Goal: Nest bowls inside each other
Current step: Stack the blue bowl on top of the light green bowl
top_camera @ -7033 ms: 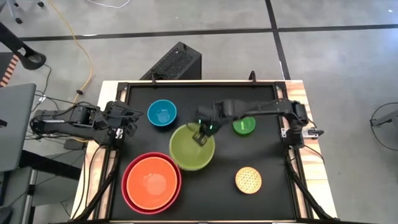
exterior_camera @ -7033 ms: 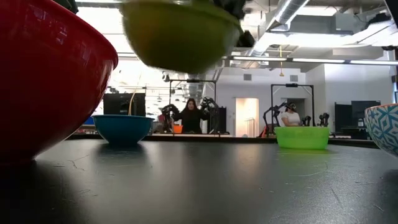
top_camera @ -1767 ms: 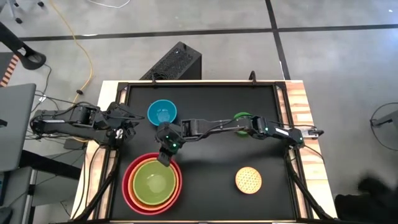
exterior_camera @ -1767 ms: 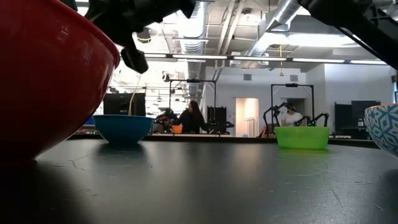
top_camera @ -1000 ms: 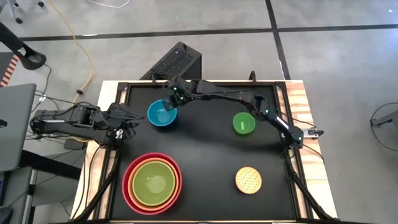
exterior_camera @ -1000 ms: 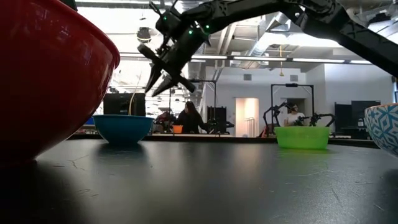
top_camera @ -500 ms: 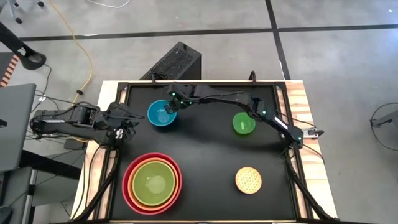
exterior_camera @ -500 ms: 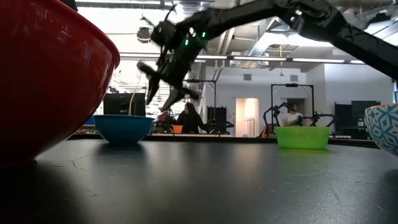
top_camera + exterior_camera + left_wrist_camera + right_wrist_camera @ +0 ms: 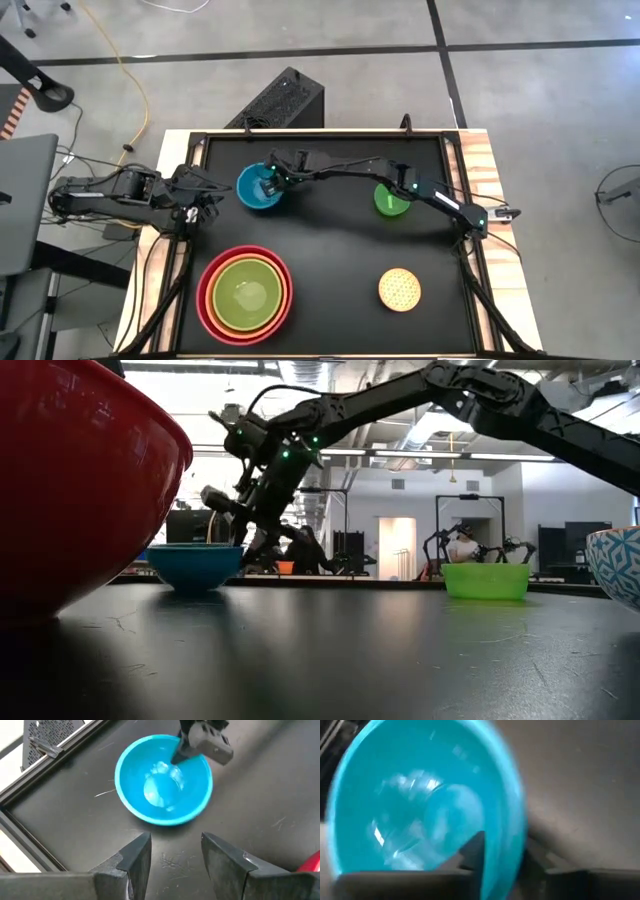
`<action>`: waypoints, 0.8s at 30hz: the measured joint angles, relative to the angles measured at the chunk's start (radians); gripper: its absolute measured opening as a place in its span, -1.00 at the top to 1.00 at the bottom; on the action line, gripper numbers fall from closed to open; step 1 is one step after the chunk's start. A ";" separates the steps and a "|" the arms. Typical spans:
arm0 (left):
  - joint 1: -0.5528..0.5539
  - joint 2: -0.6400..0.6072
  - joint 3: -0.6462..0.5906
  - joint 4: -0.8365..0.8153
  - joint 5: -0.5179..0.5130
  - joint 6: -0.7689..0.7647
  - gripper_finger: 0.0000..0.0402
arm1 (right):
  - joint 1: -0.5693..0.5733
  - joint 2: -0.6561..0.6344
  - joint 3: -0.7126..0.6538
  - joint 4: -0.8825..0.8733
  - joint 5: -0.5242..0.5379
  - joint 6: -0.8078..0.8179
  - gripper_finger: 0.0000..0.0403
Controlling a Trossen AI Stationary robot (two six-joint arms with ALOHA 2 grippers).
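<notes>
The blue bowl [image 9: 259, 186] stands on its base at the table's far left. My right gripper [image 9: 268, 183] reaches down to it from the right. Its fingers are open, one inside the bowl and one outside, astride the right-hand rim [image 9: 510, 820]. The lime green bowl [image 9: 245, 292] sits inside the orange bowl [image 9: 222, 270], which sits inside the red bowl [image 9: 204, 300], at the near left. The small bright green bowl [image 9: 391, 201] and the patterned yellow bowl [image 9: 399, 289] stand on the right. My left gripper [image 9: 172, 865] waits open at the left edge. My right gripper slants down from the table's right with the blue bowl's rim [image 9: 186, 751] between its two fingers, one inside the hollow and one outside. Whether either finger touches the wall I cannot tell. The bowl stands on the table.
The black mat has a raised frame [image 9: 320, 134] on all sides. Bare mat lies between the bowls in the middle [image 9: 330, 250]. In the low view the red bowl [image 9: 80, 480] fills the near left, and people and other arms show far behind the table.
My right gripper has come down from above the table's far side onto the blue bowl's right rim, moving a little toward the left edge, until its fingers stand astride the wall. The lime green bowl has gone from my right gripper into the orange bowl; the other bowls have stayed where they were.
</notes>
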 joint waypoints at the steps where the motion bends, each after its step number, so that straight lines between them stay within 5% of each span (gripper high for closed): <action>1: 0.000 0.000 0.000 0.000 0.000 -0.001 0.19 | -0.003 -0.002 0.000 -0.006 0.014 0.010 0.55; 4: 0.000 0.000 0.000 0.000 0.001 -0.006 0.19 | -0.028 -0.010 0.000 -0.016 0.023 0.048 0.89; 15: 0.000 0.000 0.000 0.000 0.027 0.000 0.19 | -0.086 -0.226 0.019 -0.325 0.058 -0.081 0.94; 19: 0.000 0.000 0.000 0.000 0.023 0.005 0.19 | -0.003 -0.333 0.020 -0.431 0.045 -0.116 0.93; 24: 0.000 0.000 0.000 0.015 0.009 0.033 0.19 | 0.196 -0.393 0.020 -0.351 0.022 -0.077 0.93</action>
